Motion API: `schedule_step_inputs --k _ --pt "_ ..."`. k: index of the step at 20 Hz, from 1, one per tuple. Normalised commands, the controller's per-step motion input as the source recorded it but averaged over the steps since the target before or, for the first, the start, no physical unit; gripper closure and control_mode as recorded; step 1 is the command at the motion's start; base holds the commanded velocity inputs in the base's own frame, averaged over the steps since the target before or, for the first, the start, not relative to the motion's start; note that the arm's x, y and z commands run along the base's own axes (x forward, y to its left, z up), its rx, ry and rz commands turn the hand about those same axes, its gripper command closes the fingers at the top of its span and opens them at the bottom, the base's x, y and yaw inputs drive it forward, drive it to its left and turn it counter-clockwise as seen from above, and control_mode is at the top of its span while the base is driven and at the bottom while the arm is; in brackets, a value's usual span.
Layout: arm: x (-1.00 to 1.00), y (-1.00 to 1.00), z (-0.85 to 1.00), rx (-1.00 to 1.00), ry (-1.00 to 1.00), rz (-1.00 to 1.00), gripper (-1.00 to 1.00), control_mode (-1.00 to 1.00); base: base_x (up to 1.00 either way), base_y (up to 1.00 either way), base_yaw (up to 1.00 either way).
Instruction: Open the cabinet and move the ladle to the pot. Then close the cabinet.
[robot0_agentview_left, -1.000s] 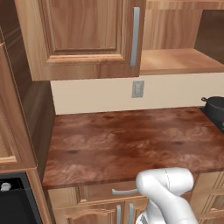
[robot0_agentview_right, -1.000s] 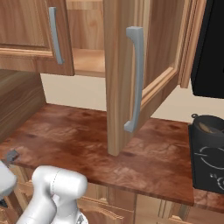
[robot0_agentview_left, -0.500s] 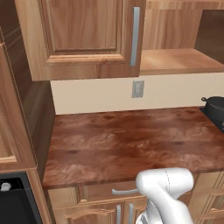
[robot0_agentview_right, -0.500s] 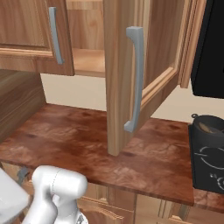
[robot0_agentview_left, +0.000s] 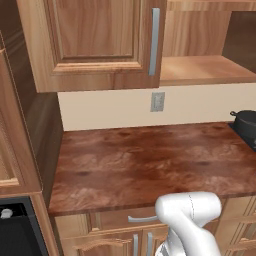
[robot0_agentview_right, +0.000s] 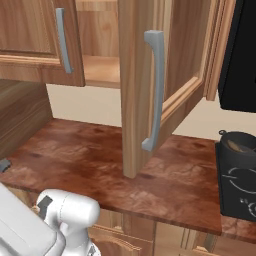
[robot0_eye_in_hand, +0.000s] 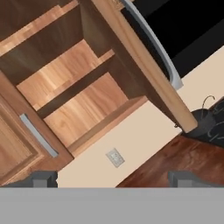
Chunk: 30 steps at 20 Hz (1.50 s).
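Only the arm has shifted since earlier: cabinet (robot0_agentview_right: 150, 90) door open, ladle (robot0_agentview_right: 235, 145) seemingly in the pot (robot0_agentview_right: 239, 144). Gripper (robot0_eye_in_hand: 113, 178) wide; push the door squarely shut.

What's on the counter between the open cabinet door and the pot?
Nothing: in the right base view the countertop lies bare between the open cabinet door and the pot.

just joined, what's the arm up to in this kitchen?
The cabinet's right door hangs open, its left door shut. The shelves look bare from here. The ladle seems to be sitting in the pot already. The gripper is open and empty, facing the cabinet from below; closing that door is what's left.
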Motion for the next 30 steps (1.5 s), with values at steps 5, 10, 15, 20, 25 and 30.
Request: schedule_step_inputs --k 5,10,15,20,25,30 --pt "0.0 -0.36 0.0 0.04 -0.05 0.0 -1.0 -1.0 0.0 0.0 0.0" --pt "0.06 -0.33 0.0 0.06 -0.04 0.0 -1.0 -1.0 0.0 0.0 0.0" --pt "0.22 -0.29 -0.01 0.13 -0.05 0.02 -1.0 -1.0 0.0 0.0 0.0" --pt "0.21 -0.23 0.0 0.16 -0.09 0.03 -1.0 -1.0 0.0 0.0 0.0" --pt "0.12 -0.21 0.0 0.18 -0.14 0.04 -1.0 -1.0 0.0 0.0 0.0" --pt "0.0 -0.19 -0.02 0.18 -0.18 0.05 -1.0 -1.0 0.0 0.0 0.0"
